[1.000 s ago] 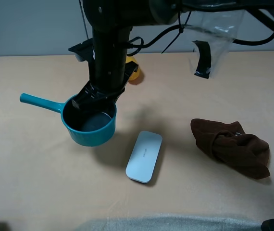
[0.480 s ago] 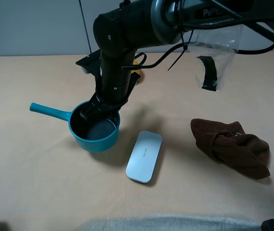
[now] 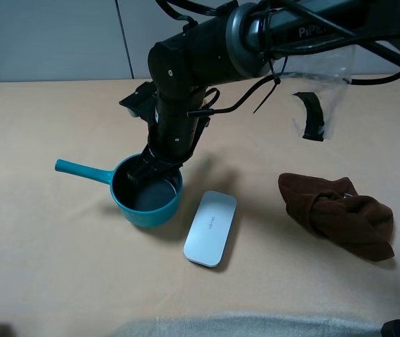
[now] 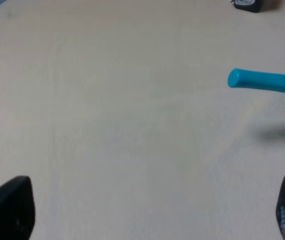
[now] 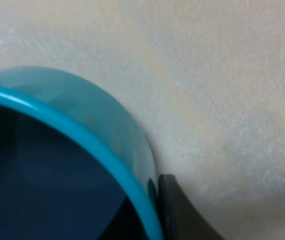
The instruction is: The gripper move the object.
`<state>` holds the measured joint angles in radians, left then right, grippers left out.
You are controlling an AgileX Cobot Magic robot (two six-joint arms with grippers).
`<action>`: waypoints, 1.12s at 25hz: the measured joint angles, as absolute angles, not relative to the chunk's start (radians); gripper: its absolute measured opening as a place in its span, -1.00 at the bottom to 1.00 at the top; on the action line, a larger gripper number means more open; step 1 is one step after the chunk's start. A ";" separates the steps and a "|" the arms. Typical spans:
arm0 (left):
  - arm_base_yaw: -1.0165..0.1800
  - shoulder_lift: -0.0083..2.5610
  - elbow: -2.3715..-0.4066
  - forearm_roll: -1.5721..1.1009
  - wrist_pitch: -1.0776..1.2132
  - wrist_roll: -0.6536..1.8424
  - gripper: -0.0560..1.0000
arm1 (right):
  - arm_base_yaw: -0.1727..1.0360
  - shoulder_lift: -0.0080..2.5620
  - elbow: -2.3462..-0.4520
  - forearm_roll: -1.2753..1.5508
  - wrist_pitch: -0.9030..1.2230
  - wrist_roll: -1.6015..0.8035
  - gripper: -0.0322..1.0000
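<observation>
A beige tabletop (image 3: pixel 45 281) fills your view. Your black right gripper (image 3: pixel 146 173) clamps the back rim of the small teal saucepan (image 3: pixel 144 214), left of centre near a flat white case (image 3: pixel 210 228). The move looks underway, and letting go remains. Your left gripper (image 4: pixel 147 210) hangs spread and empty.

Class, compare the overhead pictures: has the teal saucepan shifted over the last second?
Yes. The saucepan has slid right, closer to the white case, which stayed put; the right gripper holds its rim.

White "PiPER" lettering on black arm (image 3: pixel 284 31), ext. high view. Faint mark on white case (image 3: pixel 210 228), not legible.
</observation>
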<state>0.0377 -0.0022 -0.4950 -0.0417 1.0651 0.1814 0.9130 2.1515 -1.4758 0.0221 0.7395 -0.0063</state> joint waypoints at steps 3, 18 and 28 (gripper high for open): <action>0.038 -0.002 -0.495 -0.042 1.065 0.181 0.93 | 0.912 2.152 -1.476 0.022 0.732 -0.013 -0.99; 0.038 -0.002 -0.495 -0.042 1.065 0.181 0.93 | 0.904 2.152 -1.476 0.026 0.743 -0.032 -0.89; 0.038 -0.002 -0.495 -0.042 1.065 0.181 0.93 | 0.904 2.152 -1.476 0.030 0.740 -0.032 -0.30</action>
<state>0.0377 -0.0022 -0.4950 -0.0417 1.0651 0.1814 0.9041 2.1515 -1.4758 0.0301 0.7399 -0.0317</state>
